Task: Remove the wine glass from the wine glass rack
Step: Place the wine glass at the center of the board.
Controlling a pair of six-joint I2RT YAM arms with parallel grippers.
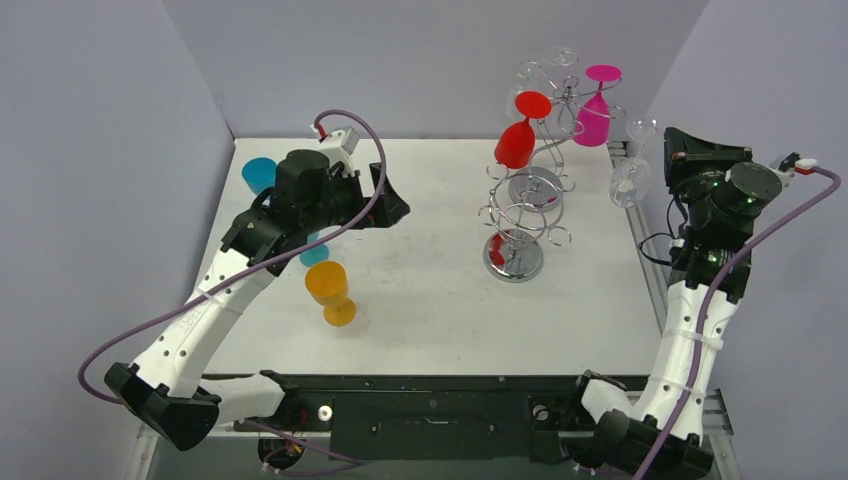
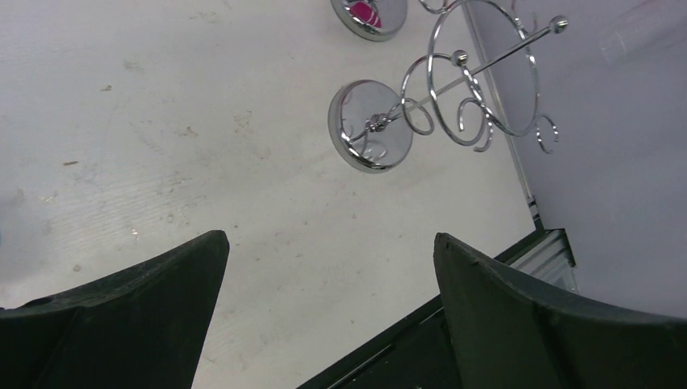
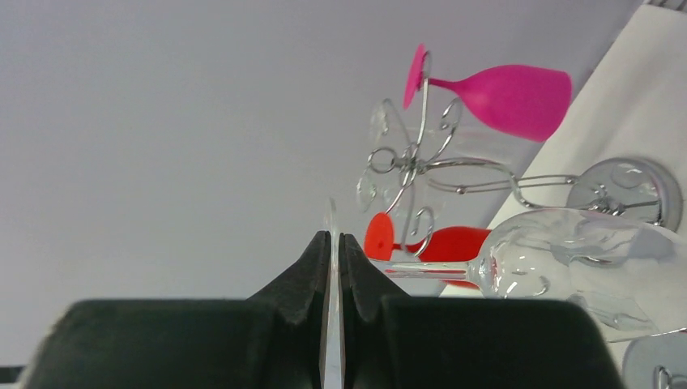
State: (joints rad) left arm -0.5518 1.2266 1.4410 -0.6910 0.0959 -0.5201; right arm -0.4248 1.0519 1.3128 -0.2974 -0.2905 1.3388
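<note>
Right gripper [image 3: 333,243] is pinching the clear wine glass [image 3: 567,259] by its flat foot, just beside the rack [image 3: 417,162]. It is moving fast, squeezing tight. Left gripper [image 2: 328,243] is hanging open.

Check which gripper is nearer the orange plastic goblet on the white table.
Left. The left gripper sits open just beyond the orange plastic goblet, slightly to its right. The right gripper is at the table's far right edge, shut on the foot of a clear wine glass.
</note>
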